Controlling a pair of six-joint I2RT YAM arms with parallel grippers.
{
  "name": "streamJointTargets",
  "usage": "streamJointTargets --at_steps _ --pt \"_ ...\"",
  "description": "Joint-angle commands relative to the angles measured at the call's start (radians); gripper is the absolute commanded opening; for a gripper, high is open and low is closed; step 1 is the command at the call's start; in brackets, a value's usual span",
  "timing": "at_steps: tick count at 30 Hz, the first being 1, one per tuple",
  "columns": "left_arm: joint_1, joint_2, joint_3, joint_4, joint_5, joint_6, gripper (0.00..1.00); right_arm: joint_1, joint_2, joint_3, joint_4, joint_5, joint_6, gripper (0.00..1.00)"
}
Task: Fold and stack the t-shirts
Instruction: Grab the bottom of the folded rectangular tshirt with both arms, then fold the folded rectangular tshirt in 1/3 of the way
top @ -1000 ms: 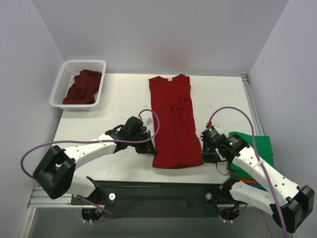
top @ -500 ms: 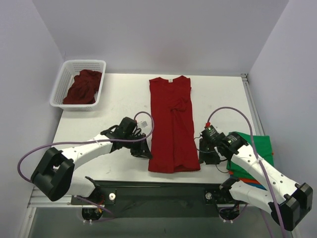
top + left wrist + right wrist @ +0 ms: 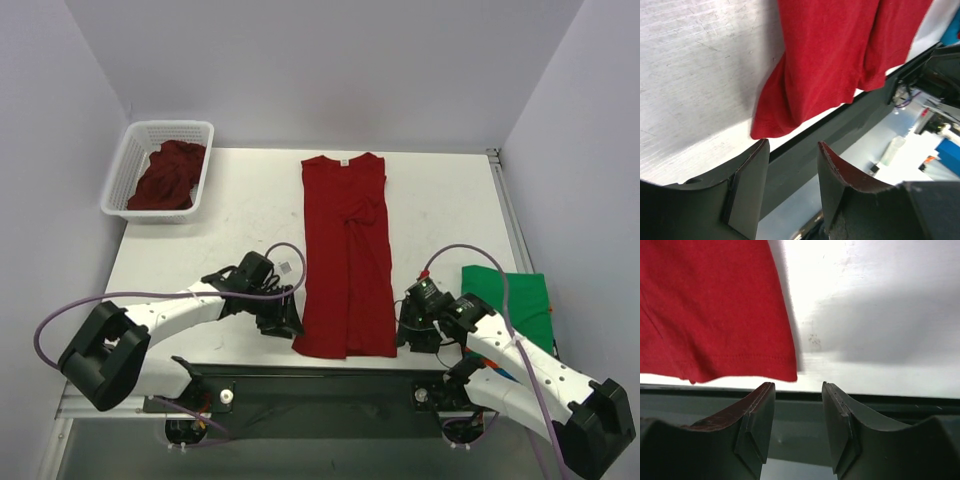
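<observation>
- White basket [image 3: 128, 160], far off to the left of and beyond the left jaws: it holds crumpled deep red t-shirts [image 3: 168, 178], unmoved over the last second and not yet folded.
- Left jaws: a second ago they were pressed together at the left hem corner of the red t-shirt [image 3: 345, 260]. They now stand spread with nothing between them. In the left wrist view that corner lies just ahead of the finger tips and a little short of the near edge of the counter [image 3: 240, 200].
- Red t-shirt, between the two pairs of jaws: it lies lengthwise, with the collar far beyond the jaws and the hem level with them. Over the last second the hem has been drawn toward the near edge, so the cloth lies longer and flatter, though a crease remains across the chest.
- Right jaws: they too were closed a second ago and are now parted and empty. The right hem corner rests on the counter just ahead of them and to their left.
- Green t-shirt [image 3: 515, 300], just right of the right jaws: it tops the finished stack, and slivers of orange and blue show beneath it.
- Reading: the stretching pull looks complete and the cloth is released. The lengthwise fold, hem toward collar, and the transfer to the stack are still to be done.
</observation>
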Motion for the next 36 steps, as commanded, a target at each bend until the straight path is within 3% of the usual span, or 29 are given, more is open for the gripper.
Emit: streamJointTargets --at_steps 1,8,11,17,22,28,30,33,34,36 --pt "-0.046 -0.012 0.001 0.044 -0.067 0.038 0.53 0.005 0.003 -0.045 0.095 -0.020 0.084 0.43" --pt "-0.186 0.039 0.059 0.050 -0.259 0.101 0.56 0.007 -0.003 -0.131 0.195 -0.010 0.127 0.42" --pt "-0.233 0.063 0.090 -0.010 -0.390 0.118 0.56 0.007 0.001 -0.163 0.230 -0.007 0.136 0.42" --pt "-0.293 0.062 0.136 -0.091 -0.495 0.121 0.59 0.013 -0.016 -0.209 0.256 -0.016 0.158 0.41" --pt "-0.309 0.086 0.158 -0.097 -0.506 0.139 0.60 0.019 -0.028 -0.226 0.256 -0.021 0.174 0.38" --pt "-0.345 0.138 0.125 0.032 -0.419 0.120 0.58 0.031 -0.037 -0.246 0.267 -0.021 0.185 0.36" --pt "-0.348 0.154 0.109 0.079 -0.391 0.080 0.53 0.031 -0.037 -0.241 0.269 -0.021 0.179 0.33" --pt "-0.348 0.134 0.043 0.195 -0.291 -0.018 0.30 0.031 -0.031 -0.211 0.258 -0.032 0.141 0.17" --pt "-0.348 0.123 0.024 0.223 -0.241 -0.049 0.17 0.031 -0.026 -0.180 0.227 -0.035 0.129 0.10" --pt "-0.348 0.083 -0.026 0.306 -0.195 -0.142 0.08 0.031 -0.013 -0.140 0.178 -0.044 0.078 0.03"
